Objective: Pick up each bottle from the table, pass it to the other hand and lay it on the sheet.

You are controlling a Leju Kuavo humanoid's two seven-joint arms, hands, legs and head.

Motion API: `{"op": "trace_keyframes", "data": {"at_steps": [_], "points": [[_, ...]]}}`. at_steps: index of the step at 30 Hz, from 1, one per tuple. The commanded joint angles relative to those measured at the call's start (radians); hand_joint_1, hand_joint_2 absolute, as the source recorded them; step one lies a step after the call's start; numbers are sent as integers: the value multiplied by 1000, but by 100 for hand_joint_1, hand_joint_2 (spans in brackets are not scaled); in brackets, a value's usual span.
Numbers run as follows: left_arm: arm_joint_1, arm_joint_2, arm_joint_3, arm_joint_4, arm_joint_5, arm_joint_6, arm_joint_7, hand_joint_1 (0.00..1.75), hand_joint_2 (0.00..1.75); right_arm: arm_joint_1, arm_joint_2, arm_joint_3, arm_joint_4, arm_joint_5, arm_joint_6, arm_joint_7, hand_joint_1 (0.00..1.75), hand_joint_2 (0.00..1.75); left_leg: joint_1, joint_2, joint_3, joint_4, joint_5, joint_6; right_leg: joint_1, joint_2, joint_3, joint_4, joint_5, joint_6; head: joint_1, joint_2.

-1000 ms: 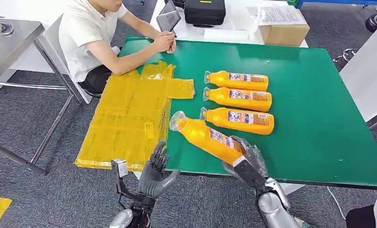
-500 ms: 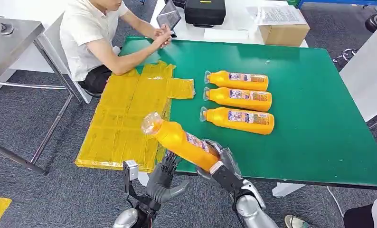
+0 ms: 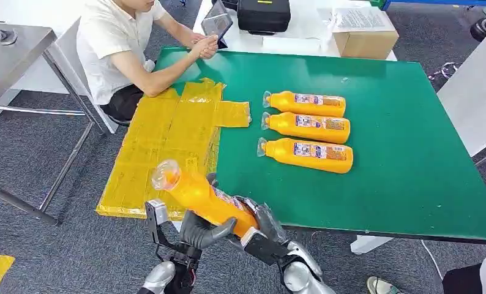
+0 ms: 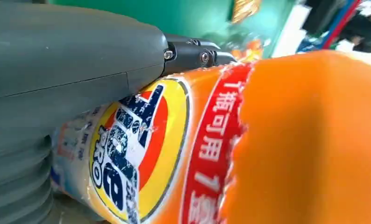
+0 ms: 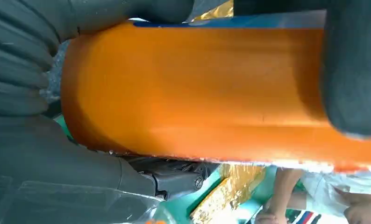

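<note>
While held, bottle [image 3: 201, 197] cap-end up-left

- Far left of my green table [image 3: 412, 184], a person in a white shirt [image 3: 115, 52] sits by a tablet [image 3: 216, 26].
- Beyond it: a black case [image 3: 264, 15], a cardboard box [image 3: 366, 43].
</note>
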Motion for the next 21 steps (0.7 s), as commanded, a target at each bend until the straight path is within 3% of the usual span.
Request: {"op": "trace_keyframes", "data": {"at_steps": [1,2,3,4,5,6,7,11,14,21], "points": [[-63,-17,23,-16,94,-81,29,7,175,-21,10,75,138,-15,7,-19,162,175,1,-4,6,-1,-1,-2,1,-3,7,-1,-2,-2,0,0],[-51,-13,26,-32,160,-166,54,175,175,-29,13,75,154,-18,14,-20,155,175,1,-3,6,0,-2,-2,1,-2,7,0,-3,-3,0,0],[-50,-8,21,-37,171,-187,55,175,175,-33,16,73,164,-22,16,-21,150,175,1,-2,3,-1,-1,-1,1,-1,4,-1,-1,-1,0,0],[-44,-4,16,-50,177,-202,54,175,175,-39,20,70,179,-23,13,-25,77,175,1,-2,6,-1,-2,-2,1,-1,6,-1,-2,-2,0,0],[-41,-3,14,-59,194,-231,56,175,175,-42,21,68,191,-23,19,-27,42,175,1,-2,7,-2,-2,-2,1,-1,7,-1,-3,-3,0,0],[-40,-3,13,-65,197,-234,57,175,175,-43,21,66,199,-23,17,-27,42,175,1,-2,4,-1,-1,-2,1,-1,4,-1,-2,-2,0,0],[-38,-2,13,-72,200,-238,58,175,175,-43,23,64,206,-16,6,-31,14,175,1,-2,5,-1,-2,-2,1,-2,6,-1,-2,-2,0,0],[-40,-1,14,-82,214,-251,66,175,175,-43,27,62,225,-12,-4,-38,0,175,1,-3,6,-1,-1,-2,2,-2,6,-1,-2,-2,0,0],[-36,3,26,-89,237,-260,77,175,175,-29,33,51,225,12,-77,-58,0,175,1,-1,2,0,-1,-1,1,0,3,-1,-1,-1,1,0],[-36,6,28,-89,237,-260,77,175,175,-27,34,52,225,13,-79,-59,0,175,0,-1,2,-1,-1,-1,0,0,3,-1,-1,-1,0,0]]}}
